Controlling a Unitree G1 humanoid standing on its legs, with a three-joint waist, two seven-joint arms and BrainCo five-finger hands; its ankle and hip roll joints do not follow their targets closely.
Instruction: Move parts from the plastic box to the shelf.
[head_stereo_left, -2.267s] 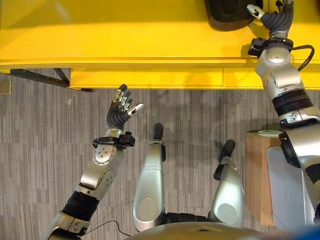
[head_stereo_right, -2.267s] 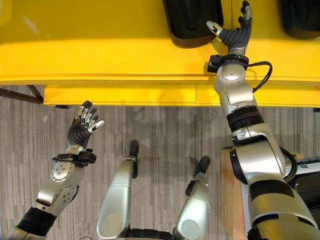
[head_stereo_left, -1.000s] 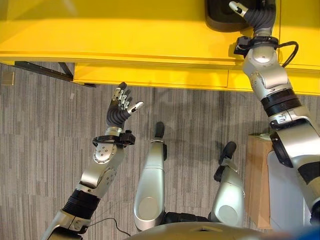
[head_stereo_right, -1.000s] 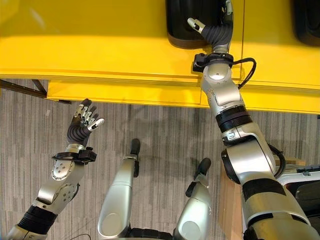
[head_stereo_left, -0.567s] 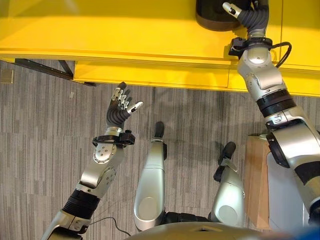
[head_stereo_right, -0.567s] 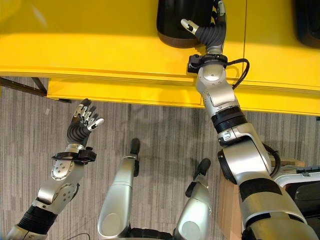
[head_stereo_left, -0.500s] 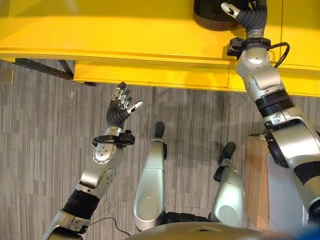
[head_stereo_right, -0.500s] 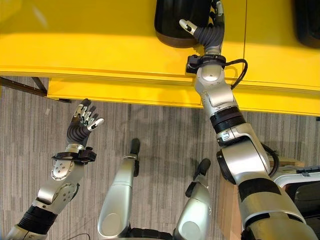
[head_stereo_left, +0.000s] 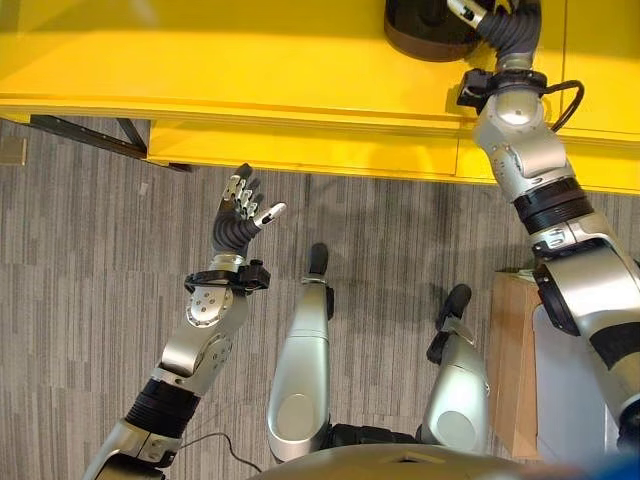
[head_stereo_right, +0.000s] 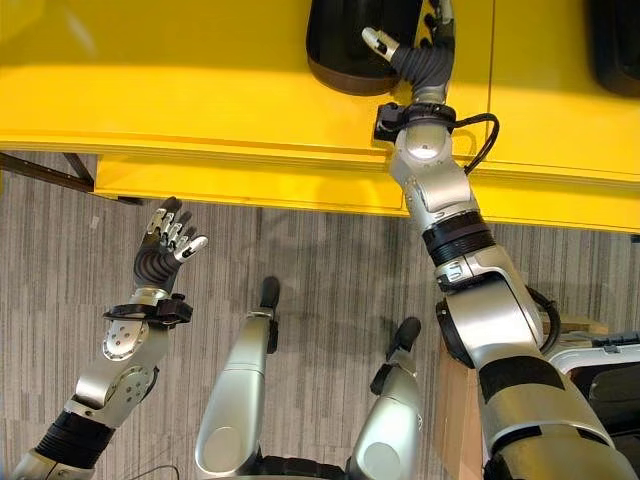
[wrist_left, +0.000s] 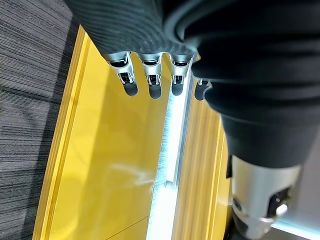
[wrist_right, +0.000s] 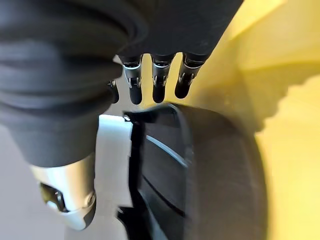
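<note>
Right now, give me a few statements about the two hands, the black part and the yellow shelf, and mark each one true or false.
1. The right hand is up at the black part on the yellow shelf. True.
2. The left hand holds a black part. False: it holds nothing, its fingers straight, raised over the grey floor.
3. The black part lies on the floor. False: it rests on the shelf's top.
4. In the right wrist view, the fingers reach out straight, past the part's rim. True.
5. A second dark part sits further right on the shelf. True.
</note>
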